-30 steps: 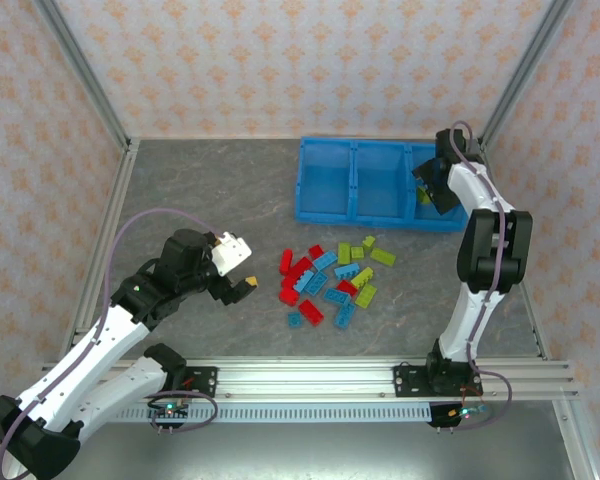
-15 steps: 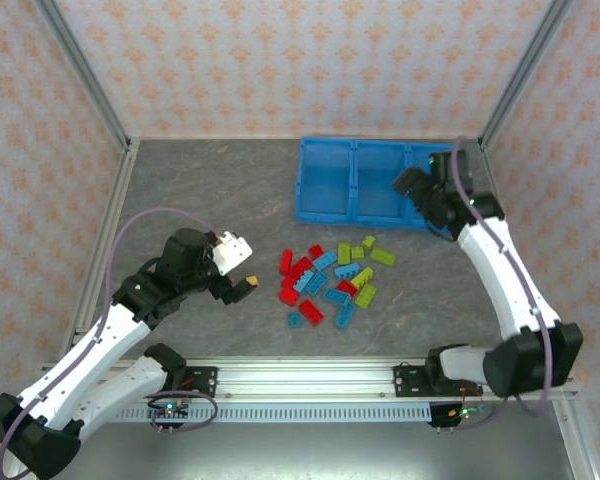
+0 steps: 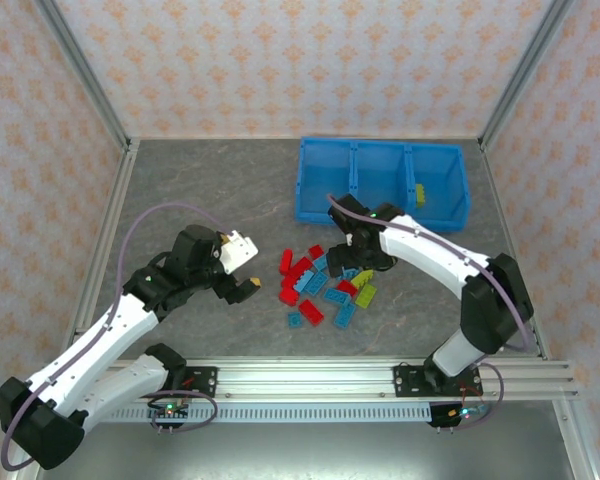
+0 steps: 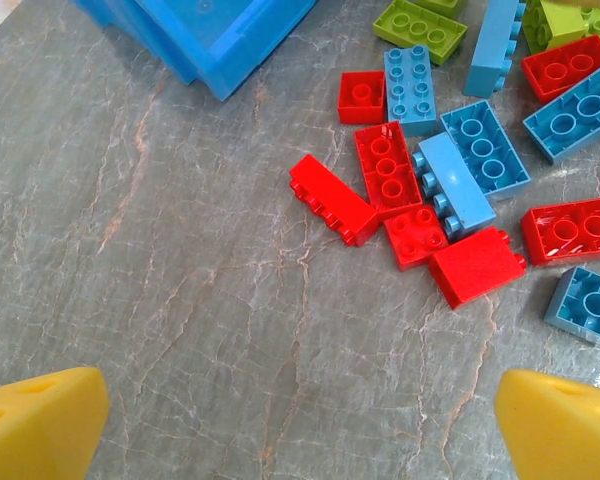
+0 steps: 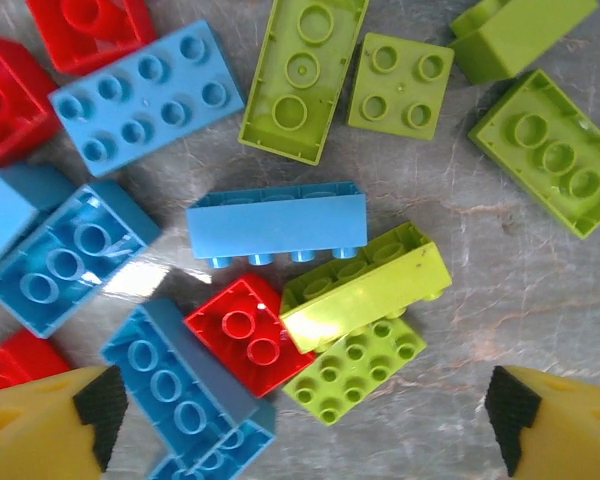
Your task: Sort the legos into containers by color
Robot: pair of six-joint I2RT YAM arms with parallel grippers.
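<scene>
The legos (image 3: 325,285) lie in a loose red, light blue and yellow-green pile on the grey table, in front of the containers (image 3: 380,210), one blue bin with three compartments. One yellow-green brick (image 3: 419,192) lies in the right compartment. My right gripper (image 3: 352,265) hovers open over the pile's right side, nothing between its fingers. Under my right gripper (image 5: 305,425) a yellow-green brick (image 5: 365,285) leans on a red brick (image 5: 245,335) and a studded green brick (image 5: 355,370). My left gripper (image 3: 244,270) stands open left of the pile. Before my left gripper (image 4: 300,430) is bare table, with a red brick (image 4: 332,199) beyond.
Metal frame posts and patterned walls ring the table. The bin's near corner (image 4: 210,40) is at the top left of the left wrist view. Bare grey table (image 3: 200,190) stretches left of the bin and pile.
My right arm has swung from the bin's right compartment down and left to above the pile. The left gripper has barely shifted.
</scene>
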